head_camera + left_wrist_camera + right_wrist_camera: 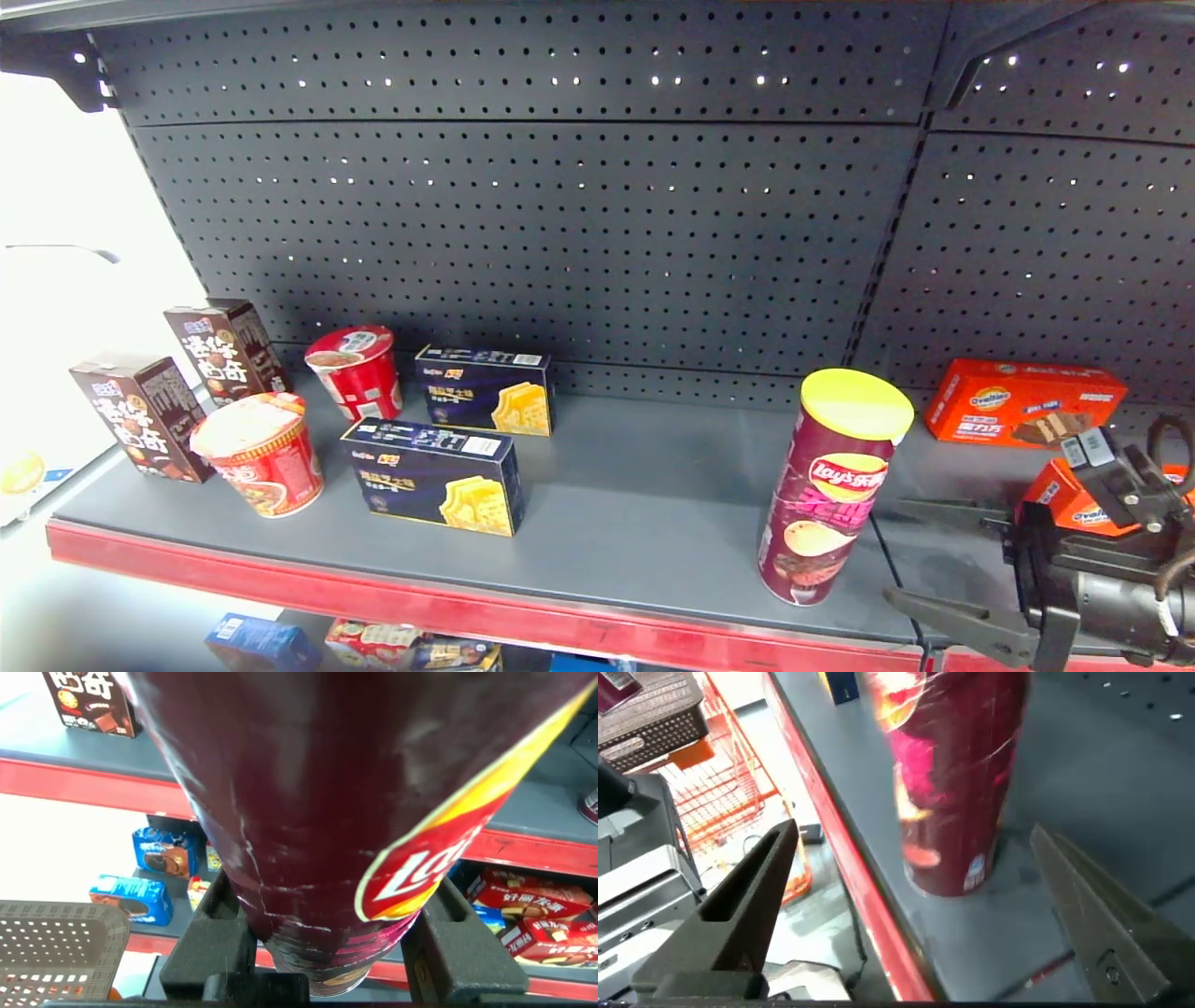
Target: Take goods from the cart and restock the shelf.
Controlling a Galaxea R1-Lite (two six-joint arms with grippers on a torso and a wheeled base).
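Nearest me, the left gripper is clamped on a maroon chips can. Its 2 fingers press the can's sides, out in front of the shelf and its red front edge. Low on the floor side stands the orange cart.

At the right end of the shelf front, the right gripper hangs with its fingers spread wide and nothing in them. Just beyond its tips, untouched, a yellow-lidded can stands upright near the red edge. Behind that gripper lies 1 orange box, partly hidden.

Along the left front sit a blue cracker box, a red noodle cup beside it, and a brown box at the end. Farther back is a matching row: a 2nd blue box, a 2nd noodle cup and a 2nd brown box. Far right, another orange box lies against the black pegboard wall.
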